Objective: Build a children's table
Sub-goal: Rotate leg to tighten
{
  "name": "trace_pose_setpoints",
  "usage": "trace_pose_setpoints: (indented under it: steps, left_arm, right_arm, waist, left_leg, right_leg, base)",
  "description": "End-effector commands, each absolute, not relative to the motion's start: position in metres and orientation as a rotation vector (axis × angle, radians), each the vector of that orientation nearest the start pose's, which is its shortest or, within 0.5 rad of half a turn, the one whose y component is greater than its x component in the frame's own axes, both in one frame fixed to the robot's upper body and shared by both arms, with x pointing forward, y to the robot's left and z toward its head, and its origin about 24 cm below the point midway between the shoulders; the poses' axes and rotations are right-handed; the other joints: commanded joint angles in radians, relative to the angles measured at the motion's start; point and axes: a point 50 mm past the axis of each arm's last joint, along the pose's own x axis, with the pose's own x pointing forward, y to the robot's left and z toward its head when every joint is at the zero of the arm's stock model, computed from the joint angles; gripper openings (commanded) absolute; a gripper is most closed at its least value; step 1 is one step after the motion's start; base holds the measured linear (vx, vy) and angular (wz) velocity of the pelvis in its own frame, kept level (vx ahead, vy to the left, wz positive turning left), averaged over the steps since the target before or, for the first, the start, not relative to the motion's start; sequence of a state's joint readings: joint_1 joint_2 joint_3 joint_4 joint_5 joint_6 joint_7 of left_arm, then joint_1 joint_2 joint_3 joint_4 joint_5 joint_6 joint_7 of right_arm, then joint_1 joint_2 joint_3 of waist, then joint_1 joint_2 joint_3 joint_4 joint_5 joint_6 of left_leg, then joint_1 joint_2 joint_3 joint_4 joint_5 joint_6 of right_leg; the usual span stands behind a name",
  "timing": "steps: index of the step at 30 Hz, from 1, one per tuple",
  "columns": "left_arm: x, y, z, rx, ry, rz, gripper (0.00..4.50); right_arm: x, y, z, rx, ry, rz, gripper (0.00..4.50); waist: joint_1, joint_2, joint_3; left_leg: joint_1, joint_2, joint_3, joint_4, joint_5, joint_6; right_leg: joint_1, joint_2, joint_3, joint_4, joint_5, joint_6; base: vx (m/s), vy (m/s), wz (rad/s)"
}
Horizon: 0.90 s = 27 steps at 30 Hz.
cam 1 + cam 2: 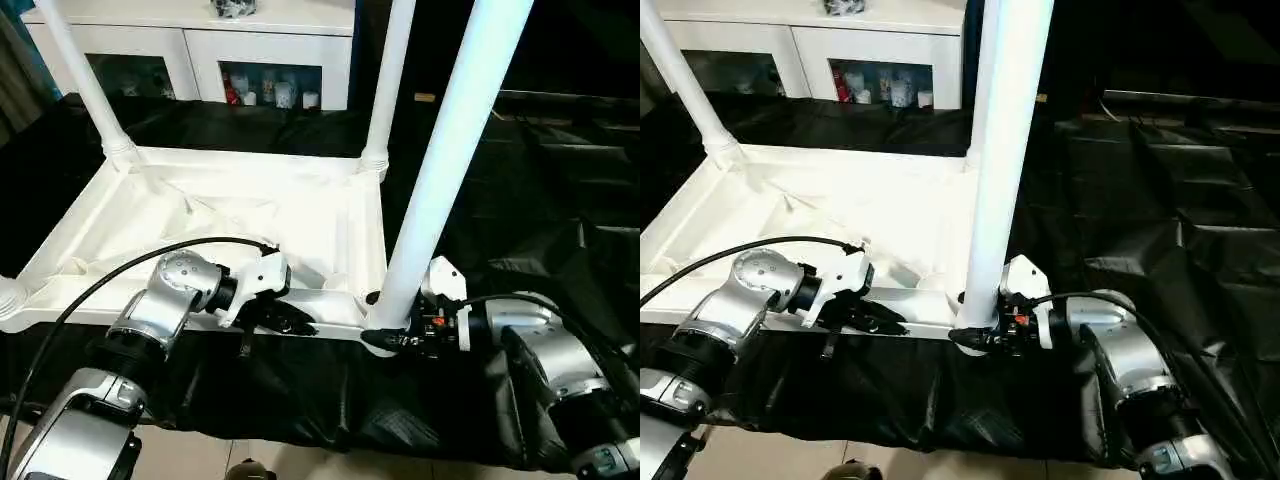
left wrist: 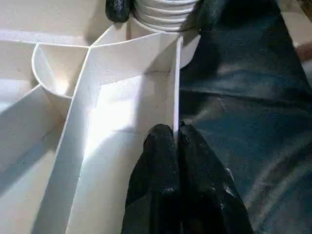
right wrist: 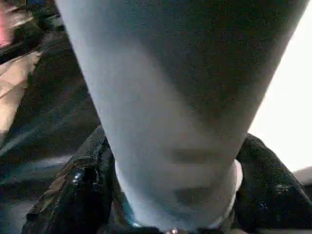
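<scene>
The white tabletop (image 1: 250, 215) lies upside down on black cloth, ribs facing up. White legs stand in its far-left (image 1: 85, 80) and far-right (image 1: 390, 80) sockets. A leg base (image 1: 8, 297) shows at the near-left corner. My right gripper (image 1: 385, 335) is shut on the foot of a fourth leg (image 1: 440, 190), which stands slightly tilted at the near-right corner socket. In the right wrist view the leg (image 3: 165, 122) sits between both black fingers (image 3: 83, 195). My left gripper (image 1: 285, 320) is shut on the tabletop's near rim wall (image 2: 175, 97), a little left of that corner.
Black cloth (image 1: 520, 200) covers the surface under and to the right of the tabletop, hanging over the near edge. A white cabinet (image 1: 200, 40) with glass-fronted compartments stands behind. A black cable (image 1: 120, 270) arcs over my left forearm.
</scene>
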<state>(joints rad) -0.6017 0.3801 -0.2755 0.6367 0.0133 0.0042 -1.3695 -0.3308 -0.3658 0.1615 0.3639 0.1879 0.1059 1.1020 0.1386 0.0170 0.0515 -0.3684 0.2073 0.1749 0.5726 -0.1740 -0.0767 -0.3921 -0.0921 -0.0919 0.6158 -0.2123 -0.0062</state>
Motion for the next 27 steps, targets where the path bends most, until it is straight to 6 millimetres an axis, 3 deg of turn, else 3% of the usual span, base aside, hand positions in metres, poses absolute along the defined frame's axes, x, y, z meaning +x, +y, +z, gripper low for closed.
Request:
trace_pose_setpoints:
  steps: [1, 4, 6, 10, 12, 15, 16, 20, 22, 24, 27]
  left_arm:
    - [0.313, 0.121, 0.058, 0.374, 0.366, -1.459, 0.0]
    - [0.315, 0.107, 0.052, 0.347, 0.367, -1.389, 0.0]
    - [0.314, 0.087, 0.047, 0.34, 0.349, -1.34, 0.0]
    - [0.313, 0.065, 0.042, 0.365, 0.336, -1.276, 0.0]
    - [0.311, 0.053, 0.041, 0.37, 0.329, -1.252, 0.0]
    - [0.309, 0.046, 0.041, 0.366, 0.323, -1.241, 0.0]
    - [0.309, 0.046, 0.041, 0.369, 0.321, -1.241, 0.0]
    - [0.31, 0.057, 0.044, 0.363, 0.315, -1.274, 0.0]
    - [0.309, 0.059, 0.045, 0.334, 0.308, -1.296, 0.0]
    - [0.306, 0.07, 0.049, 0.326, 0.303, -1.356, 0.0]
    - [0.305, 0.083, 0.051, 0.344, 0.315, -1.403, 0.0]
  right_arm:
    - [0.287, -0.14, 0.035, -0.097, 0.265, 1.09, 2.74]
    - [0.295, -0.138, 0.026, -0.064, 0.273, 0.886, 2.74]
    - [0.299, -0.131, 0.018, -0.029, 0.285, 0.719, 2.74]
    - [0.304, -0.122, 0.01, -0.008, 0.308, 0.551, 2.74]
    - [0.31, -0.116, 0.011, -0.008, 0.288, 0.45, 2.74]
    - [0.312, -0.109, 0.017, -0.043, 0.232, 0.432, 2.74]
    - [0.312, -0.108, 0.018, -0.044, 0.223, 0.43, 3.29]
    - [0.31, -0.11, 0.024, -0.048, 0.193, 0.525, 3.49]
    - [0.31, -0.113, 0.026, -0.076, 0.178, 0.54, 3.82]
    - [0.307, -0.121, 0.032, -0.11, 0.152, 0.624, 3.82]
    - [0.299, -0.127, 0.035, -0.128, 0.162, 0.767, 3.82]
  waist:
    - [-0.003, -0.01, -0.06]
    - [-0.013, -0.01, -0.054]
    - [-0.023, -0.009, -0.051]
    - [-0.026, -0.005, -0.045]
    - [-0.027, -0.008, -0.049]
    - [-0.028, -0.005, -0.05]
    - [-0.028, -0.004, -0.051]
    - [-0.028, -0.001, -0.055]
    - [-0.029, -0.002, -0.056]
    - [-0.026, -0.005, -0.058]
    - [-0.025, -0.002, -0.058]
  left_leg:
    - [0.006, 0.028, -0.004, -0.056, -0.121, 0.076]
    - [0.009, 0.026, -0.006, -0.063, -0.167, 0.038]
    - [0.011, 0.027, -0.005, -0.068, -0.183, 0.027]
    - [0.014, 0.025, -0.007, -0.073, -0.222, 0.017]
    - [0.016, 0.026, -0.007, -0.073, -0.211, 0.013]
    - [0.014, 0.024, -0.008, -0.074, -0.206, 0.014]
    - [0.014, 0.022, -0.006, -0.072, -0.203, 0.02]
    - [0.009, 0.021, -0.006, -0.069, -0.171, 0.042]
    - [0.007, 0.021, -0.006, -0.067, -0.154, 0.051]
    - [0.007, 0.019, -0.005, -0.063, -0.139, 0.065]
    - [0.005, 0.022, -0.004, -0.061, -0.134, 0.09]
  right_leg:
    - [0.052, -0.063, 0.051, -0.059, -0.024, -0.259]
    - [0.052, -0.065, 0.052, -0.072, -0.125, -0.232]
    - [0.048, -0.063, 0.055, -0.078, -0.162, -0.217]
    - [0.046, -0.065, 0.054, -0.091, -0.25, -0.185]
    - [0.047, -0.066, 0.058, -0.091, -0.236, -0.174]
    - [0.048, -0.062, 0.057, -0.088, -0.213, -0.172]
    - [0.047, -0.062, 0.058, -0.089, -0.199, -0.171]
    - [0.053, -0.058, 0.056, -0.081, -0.129, -0.178]
    - [0.054, -0.057, 0.056, -0.078, -0.093, -0.185]
    - [0.059, -0.057, 0.055, -0.074, -0.058, -0.197]
    - [0.056, -0.057, 0.056, -0.073, -0.039, -0.207]
  base:
    - [0.0, 0.0, 0.0]
    - [0.0, 0.0, 0.0]
    - [0.0, 0.0, 0.0]
    - [0.0, 0.0, 0.0]
    - [0.0, 0.0, 0.0]
    - [0.0, 0.0, 0.0]
    - [0.0, 0.0, 0.0]
    - [0.0, 0.0, 0.0]
    - [0.0, 0.0, 0.0]
    - [0.0, 0.0, 0.0]
    - [0.0, 0.0, 0.0]
